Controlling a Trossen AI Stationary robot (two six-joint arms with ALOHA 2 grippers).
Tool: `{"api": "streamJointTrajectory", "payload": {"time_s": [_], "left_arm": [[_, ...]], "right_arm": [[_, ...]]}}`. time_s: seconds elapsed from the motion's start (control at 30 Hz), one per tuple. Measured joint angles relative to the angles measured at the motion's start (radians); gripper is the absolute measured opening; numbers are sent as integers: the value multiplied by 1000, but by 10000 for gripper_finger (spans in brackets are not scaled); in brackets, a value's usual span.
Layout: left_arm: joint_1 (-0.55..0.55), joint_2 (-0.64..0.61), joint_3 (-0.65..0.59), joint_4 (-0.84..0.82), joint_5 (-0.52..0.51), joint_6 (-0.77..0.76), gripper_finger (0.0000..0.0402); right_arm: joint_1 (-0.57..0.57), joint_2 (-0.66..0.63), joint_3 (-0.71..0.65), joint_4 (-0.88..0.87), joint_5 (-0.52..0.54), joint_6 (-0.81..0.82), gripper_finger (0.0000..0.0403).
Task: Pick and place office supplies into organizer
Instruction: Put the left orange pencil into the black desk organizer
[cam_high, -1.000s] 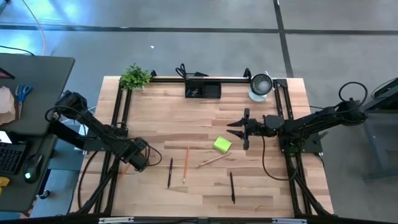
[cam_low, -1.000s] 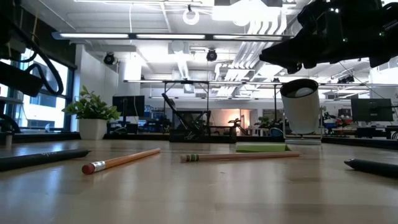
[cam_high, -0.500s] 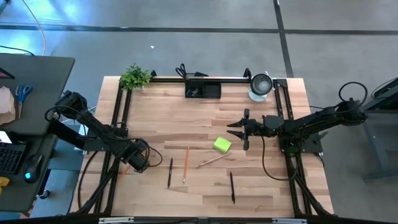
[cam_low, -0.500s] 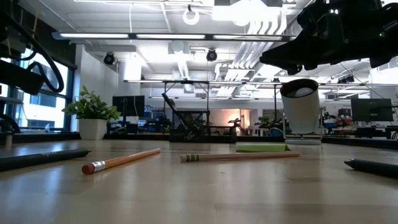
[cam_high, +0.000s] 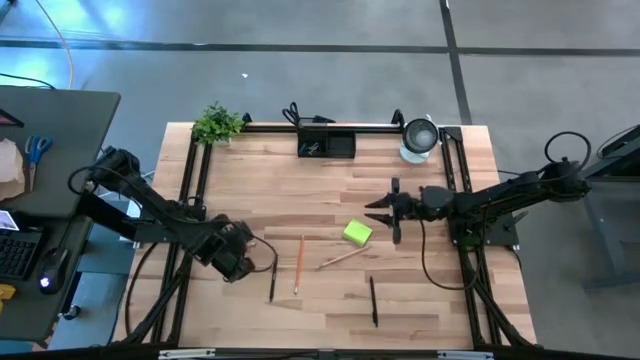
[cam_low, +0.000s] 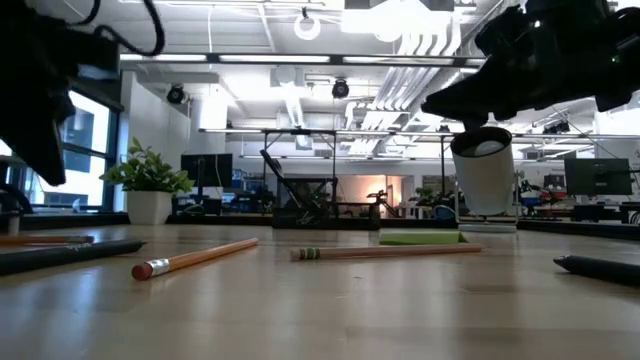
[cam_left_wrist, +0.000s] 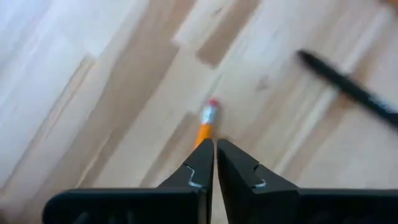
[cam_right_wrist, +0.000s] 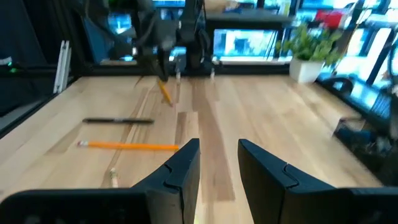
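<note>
Left gripper (cam_left_wrist: 214, 163) low over the table's left side, fingers shut and empty above a short orange pencil (cam_left_wrist: 206, 123) whose pink eraser end lies just past the tips; held there, most likely, so the pencil can be lifted and carried toward the far edge. Just beside it on the pale wooden table (cam_high: 330, 185), a slim black pen (cam_high: 273, 277) lying lengthwise, then a long orange pencil (cam_high: 298, 263) close by and roughly parallel. Further right, a pale wooden pencil (cam_high: 342, 257) angled across the boards, its far end near a lime-green sticky-note pad (cam_high: 357, 233); a second black pen (cam_high: 373, 300) nearer the front edge. Up at the far edge, centre, a small black rectangular organizer tray (cam_high: 326, 145) with black-handled scissors (cam_high: 296, 115) at its left corner, well apart from everything loose. Right gripper (cam_high: 384, 212) hovering just beside the sticky-note pad, fingers parted narrowly and holding nothing, probably lined up to take the pad. Most supplies not yet in the tray, so early in the job by the look of it.
</note>
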Motion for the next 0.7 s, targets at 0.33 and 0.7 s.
{"api": "streamJointTrajectory", "payload": {"time_s": [0.33,0.7], "left_arm": [[-2,-1,10,-95,113,55,20],[-2,-1,-115,64,122,90,46]], "right_arm": [[0,0,0,-91,-6,25,103],[0,0,0,-90,-5,26,103]]}}
